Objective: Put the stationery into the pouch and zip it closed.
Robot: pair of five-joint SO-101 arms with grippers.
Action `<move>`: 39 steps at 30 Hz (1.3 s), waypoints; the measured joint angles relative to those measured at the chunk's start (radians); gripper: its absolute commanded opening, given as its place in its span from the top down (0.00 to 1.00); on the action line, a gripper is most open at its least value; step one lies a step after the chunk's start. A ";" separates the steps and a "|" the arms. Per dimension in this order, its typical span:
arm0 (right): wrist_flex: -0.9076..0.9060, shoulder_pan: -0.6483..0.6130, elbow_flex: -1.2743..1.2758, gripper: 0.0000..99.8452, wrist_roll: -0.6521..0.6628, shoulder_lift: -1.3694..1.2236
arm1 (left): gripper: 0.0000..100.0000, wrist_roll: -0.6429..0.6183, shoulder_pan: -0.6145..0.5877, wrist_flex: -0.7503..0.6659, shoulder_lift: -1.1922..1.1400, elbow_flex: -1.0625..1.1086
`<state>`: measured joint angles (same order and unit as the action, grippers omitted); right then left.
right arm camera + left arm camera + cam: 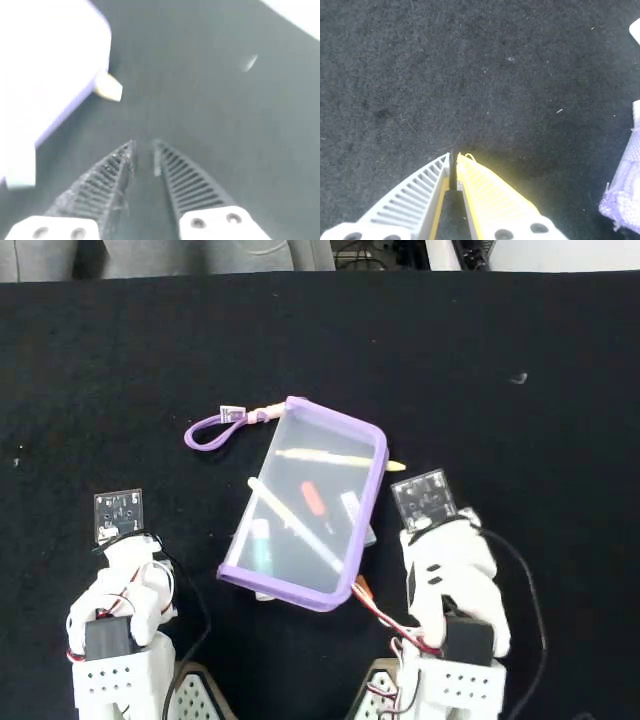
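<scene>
**Worktop** [520, 340]: black cloth, carrying everything listed below.

**Pouch** [285, 585]: clear face with a purple rim. It lies flat at mid-worktop between the two arms, turned at a slant. A purple strap [205, 432] loops off its far corner.

**Stationery**: seen through the clear face.
- Yellow pencil [330, 456], lying across the far end. Its tip pokes past the rim on the right arm's side.
- White pen [295, 525], lying diagonally.
- Red piece [313, 499].
- Green piece [261, 545].

**Left gripper** [454, 159]: jaws clenched tip to tip on nothing, poised over bare cloth. The pouch rim is off to one side.

**Right gripper** [144, 146]: jaws parted a little and grasping nothing. It sits just beside the pouch, near the protruding pencil tip.

**Risks (judged)**
- The pencil tip crosses the rim, so a zip drawn along that side would likely jam on it or push the pencil askew.
- The pouch is loose on the cloth. Unless the other arm pins it, a pull on the slider would probably drag it rather than close it.
- A push on the tip could slide the whole pouch.

**Unclear**
- How far the zip is run cannot be told.
- An orange scrap at the pouch's near corner may be the slider tab or arm wiring.
- A pale item near the red piece cannot be identified.
- The right wrist view shows the pouch washed out and shapeless.
</scene>
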<state>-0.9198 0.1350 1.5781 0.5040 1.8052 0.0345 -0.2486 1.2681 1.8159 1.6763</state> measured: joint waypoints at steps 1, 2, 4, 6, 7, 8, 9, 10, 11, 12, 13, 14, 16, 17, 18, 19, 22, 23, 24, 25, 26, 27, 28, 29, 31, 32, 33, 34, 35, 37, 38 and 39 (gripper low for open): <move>0.003 -0.028 -0.034 0.83 -0.018 0.000 | 0.97 0.000 0.000 0.000 0.000 0.000; 0.003 -0.052 -0.069 0.83 -0.031 0.000 | 0.97 0.000 0.000 0.000 0.000 0.000; 0.009 -0.098 -0.135 0.83 -0.052 0.000 | 0.97 0.000 0.000 0.000 0.000 0.000; 0.025 -0.138 -0.195 0.83 -0.074 -0.002 | 0.97 0.000 0.000 0.000 0.000 0.000; 0.038 -0.155 -0.224 0.83 -0.087 -0.017 | 0.97 0.000 0.000 0.000 0.000 0.000; 0.054 -0.170 -0.256 0.83 -0.104 -0.058 | 0.97 0.000 0.000 0.000 0.000 0.000; 0.072 -0.180 -0.288 0.83 -0.115 -0.110 | 0.97 0.000 0.000 0.000 0.000 0.000; 0.094 -0.186 -0.318 0.83 -0.132 -0.169 | 0.97 0.000 0.000 0.000 0.000 0.000; 0.112 -0.189 -0.353 0.83 -0.149 -0.235 | 0.97 0.000 0.000 0.000 0.000 0.000; 0.129 -0.192 -0.394 0.83 -0.166 -0.307 | 0.97 0.000 0.000 0.000 0.000 0.000; 0.140 -0.199 -0.437 0.83 -0.180 -0.387 | 0.97 0.000 0.000 0.000 0.000 0.000; 0.146 -0.210 -0.485 0.83 -0.192 -0.471 | 0.97 0.000 0.000 0.000 0.000 0.000; 0.150 -0.227 -0.589 0.83 -0.216 -0.657 | 0.97 0.000 0.000 0.000 0.000 0.000; 0.150 -0.238 -0.638 0.83 -0.224 -0.740 | 0.97 0.000 0.000 0.000 0.000 0.000; 0.149 -0.249 -0.692 0.83 -0.227 -0.822 | 0.97 0.000 0.000 0.000 0.000 0.000; 0.140 -0.259 -0.744 0.83 -0.230 -0.902 | 0.97 0.000 0.000 0.000 0.000 0.000; 0.094 -0.288 -0.893 0.83 -0.230 -1.115 | 0.97 0.000 0.000 0.000 0.000 0.000; 0.071 -0.296 -0.945 0.83 -0.230 -1.178 | 0.97 0.000 0.000 0.000 0.000 0.000; 0.044 -0.302 -1.000 0.83 -0.232 -1.238 | 0.97 0.000 0.000 0.000 0.000 0.000; 0.020 -0.305 -1.051 0.83 -0.230 -1.290 | 0.97 0.000 0.000 0.000 0.000 0.000; -0.008 -0.307 -1.102 0.83 -0.230 -1.339 | 0.97 0.000 0.000 0.000 0.000 0.000; -0.034 -0.307 -1.152 0.83 -0.230 -1.384 | 0.97 0.000 0.000 0.000 0.000 0.000; -0.061 -0.307 -1.197 0.83 -0.230 -1.425 | 0.97 0.000 0.000 0.000 0.000 0.000; -0.084 -0.307 -1.238 0.83 -0.230 -1.461 | 0.97 0.000 0.000 0.000 0.000 0.000; -0.129 -0.307 -1.312 0.83 -0.230 -1.522 | 0.97 0.000 0.000 0.000 0.000 0.000; -0.147 -0.307 -1.343 0.83 -0.230 -1.548 | 0.97 0.000 0.000 0.000 0.000 0.000; -0.161 -0.307 -1.367 0.83 -0.230 -1.571 | 0.97 0.000 0.000 0.000 0.000 0.000; -0.172 -0.307 -1.389 0.83 -0.230 -1.588 | 0.97 0.000 0.000 0.000 0.000 0.000; -0.178 -0.307 -1.405 0.83 -0.230 -1.602 | 0.97 0.000 0.000 0.000 0.000 0.000; -0.192 -0.307 -1.433 0.83 -0.230 -1.619 | 0.97 0.000 0.000 0.000 0.000 0.000; -0.195 -0.307 -1.444 0.83 -0.230 -1.626 | 0.97 0.000 0.000 0.000 0.000 0.000; -0.196 -0.307 -1.445 0.83 -0.230 -1.631 | 0.97 0.000 0.000 0.000 0.000 0.000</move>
<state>-1.1162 -0.1718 0.1327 0.2739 0.1741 0.0345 -0.2486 1.2681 1.8159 1.6763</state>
